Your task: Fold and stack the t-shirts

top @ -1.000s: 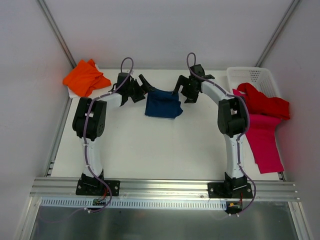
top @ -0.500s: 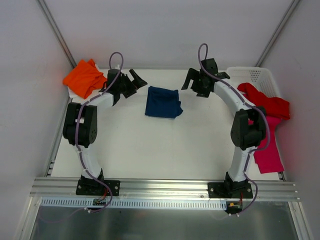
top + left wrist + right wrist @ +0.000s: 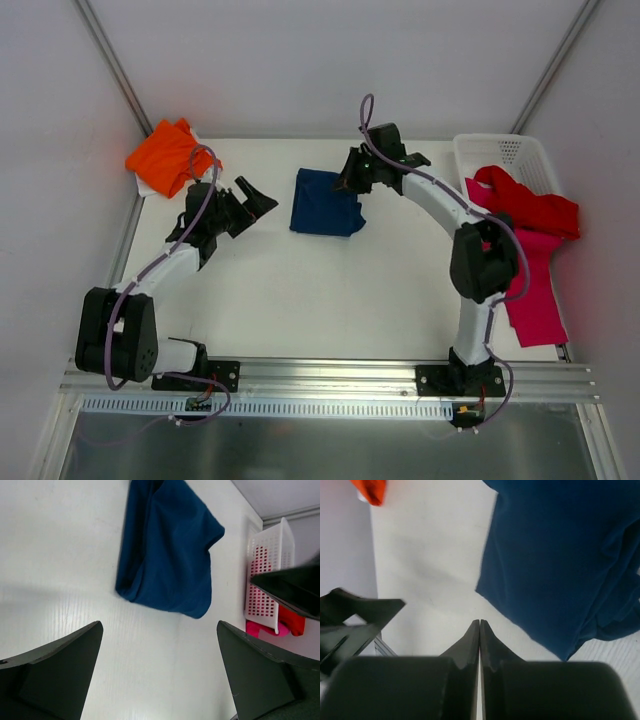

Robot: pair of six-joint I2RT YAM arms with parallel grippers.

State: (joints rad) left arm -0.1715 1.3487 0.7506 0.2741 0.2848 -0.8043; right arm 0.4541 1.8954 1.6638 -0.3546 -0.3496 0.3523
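Right gripper (image 3: 348,175), shut tight on nothing, hangs at the navy tee's (image 3: 325,203) edge, while left gripper (image 3: 252,198) gapes empty opposite, orange tee (image 3: 165,155) behind it.

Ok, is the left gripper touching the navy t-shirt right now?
Apart. The top external view shows bare table between the left gripper and the navy t-shirt; the left wrist view shows its open jaws short of the cloth.
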